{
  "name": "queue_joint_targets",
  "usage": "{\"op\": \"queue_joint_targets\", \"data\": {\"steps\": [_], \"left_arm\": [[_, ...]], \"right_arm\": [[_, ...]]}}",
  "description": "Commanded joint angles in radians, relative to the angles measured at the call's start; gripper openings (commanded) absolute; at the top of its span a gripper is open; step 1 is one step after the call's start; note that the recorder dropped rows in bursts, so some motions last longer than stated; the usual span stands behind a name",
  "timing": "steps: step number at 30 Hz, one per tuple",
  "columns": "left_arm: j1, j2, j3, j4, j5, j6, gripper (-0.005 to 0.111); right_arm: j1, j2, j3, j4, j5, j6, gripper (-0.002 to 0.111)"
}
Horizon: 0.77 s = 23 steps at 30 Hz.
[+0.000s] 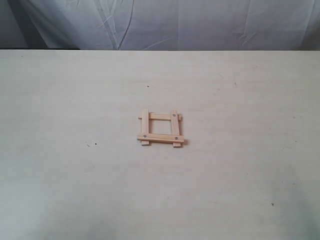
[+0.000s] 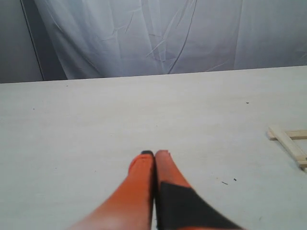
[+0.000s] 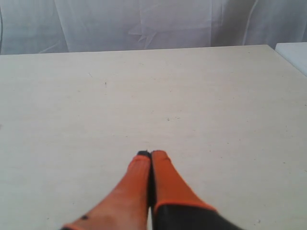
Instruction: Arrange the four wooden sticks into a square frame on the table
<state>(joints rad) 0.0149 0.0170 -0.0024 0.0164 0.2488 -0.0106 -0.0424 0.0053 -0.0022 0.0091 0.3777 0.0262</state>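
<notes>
The four wooden sticks lie as a small square frame [image 1: 160, 128] in the middle of the table [image 1: 75, 175], ends overlapping and poking out at the corners, with dark holes near the ends. Two corners of the frame [image 2: 289, 142] show in the left wrist view. My left gripper [image 2: 154, 154] is shut with nothing in it, orange fingers pressed together above bare tabletop, well apart from the frame. My right gripper [image 3: 151, 154] is shut and empty too; no stick shows in its view. Neither gripper appears in the exterior view.
A white wrinkled cloth [image 1: 165, 22] hangs behind the table's far edge. A few tiny dark specks [image 1: 95, 144] dot the tabletop. The table's side edge [image 3: 288, 60] runs close by in the right wrist view.
</notes>
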Motion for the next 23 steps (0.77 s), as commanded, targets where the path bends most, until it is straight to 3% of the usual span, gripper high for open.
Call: {"op": "queue_joint_targets", "data": {"steps": [1, 23], "left_arm": [[0.002, -0.007, 0.002, -0.006, -0.014, -0.008, 0.0], [0.002, -0.007, 0.002, 0.002, -0.014, -0.008, 0.0]], "right_arm": [[-0.004, -0.005, 0.002, 0.001, -0.015, 0.004, 0.0], [-0.004, -0.005, 0.002, 0.001, -0.012, 0.004, 0.0]]}}
